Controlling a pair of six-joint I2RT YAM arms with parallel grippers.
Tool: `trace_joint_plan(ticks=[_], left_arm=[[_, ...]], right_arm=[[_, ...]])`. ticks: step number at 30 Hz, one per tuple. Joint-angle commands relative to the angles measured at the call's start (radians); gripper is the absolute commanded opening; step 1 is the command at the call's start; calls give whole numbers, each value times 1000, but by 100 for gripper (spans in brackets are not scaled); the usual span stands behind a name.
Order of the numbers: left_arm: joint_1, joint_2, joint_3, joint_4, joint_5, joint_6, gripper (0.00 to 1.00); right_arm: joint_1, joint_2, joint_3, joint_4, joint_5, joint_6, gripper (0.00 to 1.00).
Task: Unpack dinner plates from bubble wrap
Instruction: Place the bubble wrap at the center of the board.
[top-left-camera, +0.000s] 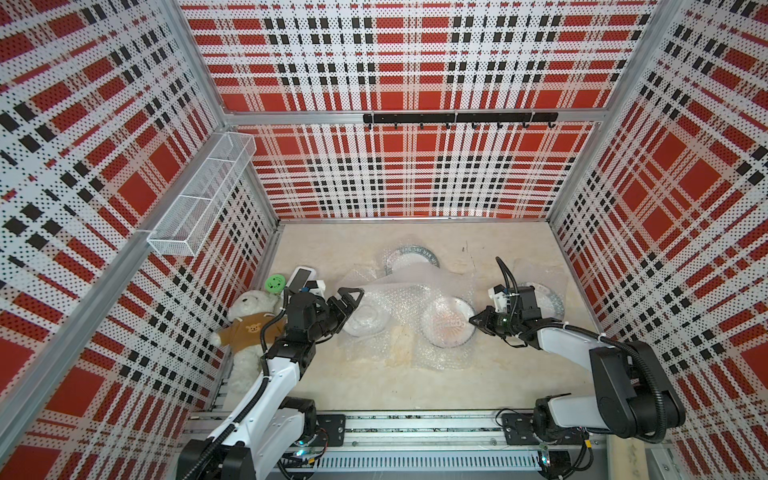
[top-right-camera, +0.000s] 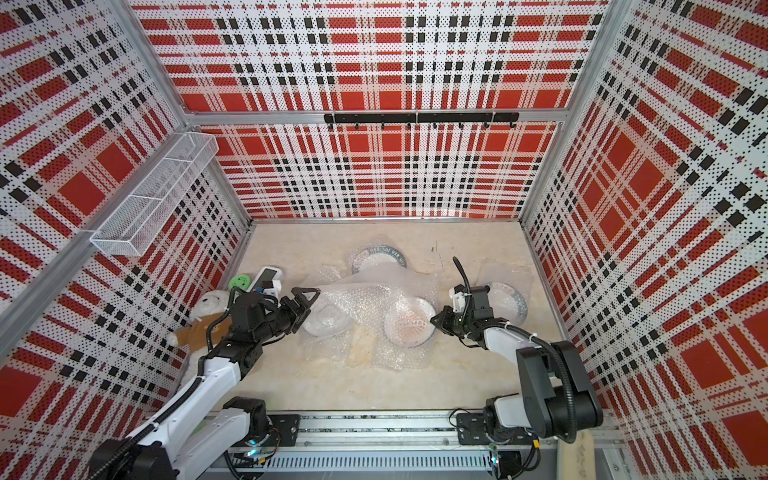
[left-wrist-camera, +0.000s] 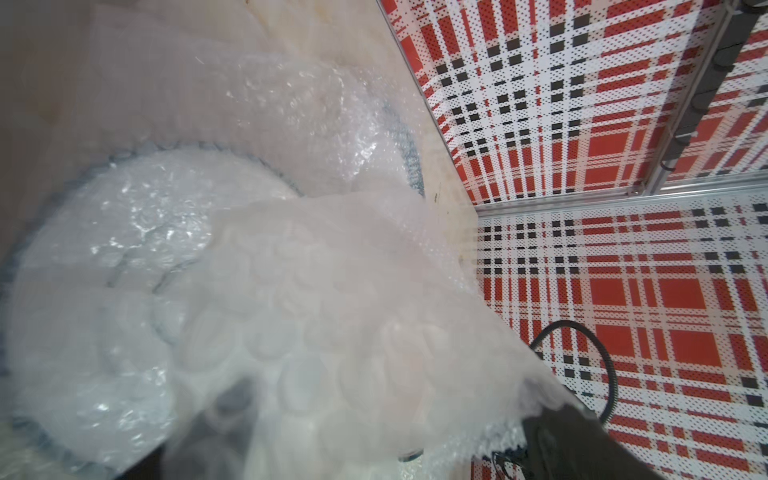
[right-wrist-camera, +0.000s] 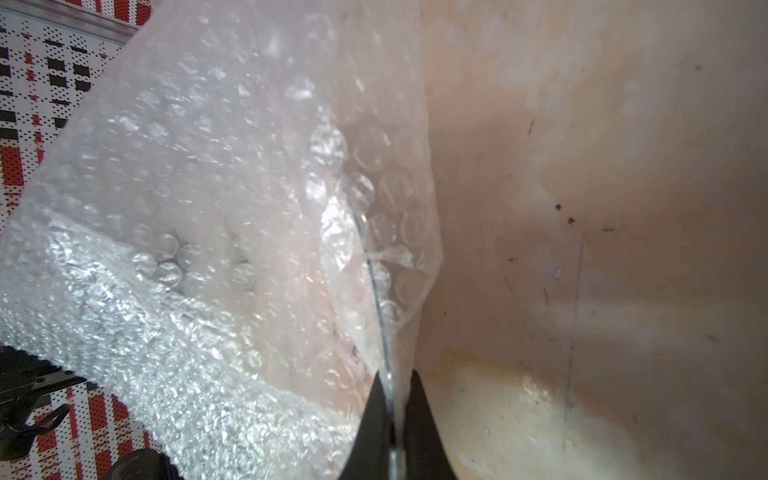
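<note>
Crumpled bubble wrap covers the table's middle. A dinner plate with an orange centre lies under it. My right gripper is shut on this plate's wrapped rim; the thin dark rim runs between the jaws. A white plate sits under wrap at the left, its dark edge showing. My left gripper stands open beside it, with wrap draped over its fingers. Another plate lies behind, and one more lies under wrap at the right.
A white teddy bear, a small green disc and a white handheld device crowd the left wall behind my left arm. A wire basket hangs on that wall, and a black hook rail on the back wall.
</note>
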Motion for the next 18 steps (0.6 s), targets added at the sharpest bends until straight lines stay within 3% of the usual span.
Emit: trace_joint_plan(ticks=[1, 4, 8, 18], left_arm=[[40, -23, -50, 157, 59, -132, 99], [57, -21, -45, 132, 62, -126, 99], [128, -28, -71, 230, 126, -207, 99], [119, -10, -16, 161, 118, -182, 100]], right_arm=[[4, 8, -4, 53, -2, -27, 0], [3, 18, -4, 61, -2, -30, 0], [3, 33, 2, 61, -3, -38, 0], [3, 61, 7, 86, -19, -33, 0]])
